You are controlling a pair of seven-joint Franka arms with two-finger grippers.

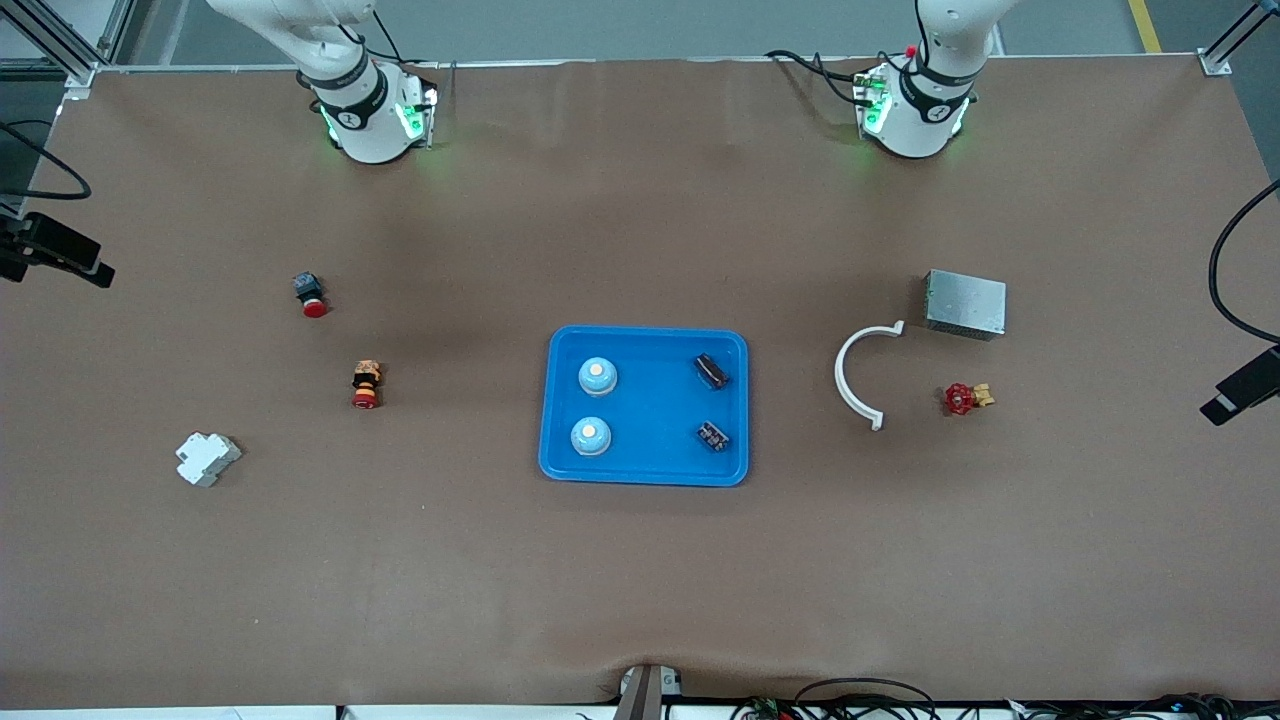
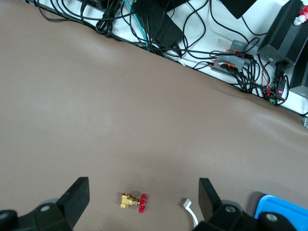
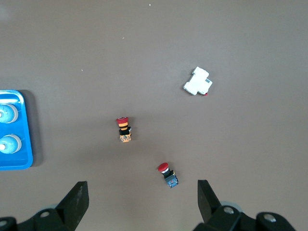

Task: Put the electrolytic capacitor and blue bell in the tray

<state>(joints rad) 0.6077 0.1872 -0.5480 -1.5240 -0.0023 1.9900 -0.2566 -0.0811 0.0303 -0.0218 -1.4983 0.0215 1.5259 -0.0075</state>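
Observation:
The bright blue tray (image 1: 650, 408) lies mid-table. Inside it sit two blue bells (image 1: 597, 376) (image 1: 590, 436) toward the right arm's end and two dark electrolytic capacitors (image 1: 712, 371) (image 1: 713, 436) toward the left arm's end. Both hands show at the edges of the front view, as do the arms' bases. My left gripper (image 2: 143, 192) hangs open and empty high over the table by the valve, with a tray corner (image 2: 284, 211) at the picture's edge. Also open and empty, my right gripper (image 3: 142, 195) is high over the push buttons, and the tray rim (image 3: 17, 165) with both bells (image 3: 7, 114) shows there.
Toward the left arm's end lie a grey metal box (image 1: 964, 304), a white curved piece (image 1: 850, 375) and a red-handled brass valve (image 1: 965, 399). Toward the right arm's end lie two red push buttons (image 1: 310, 294) (image 1: 366, 385) and a white breaker (image 1: 207, 458).

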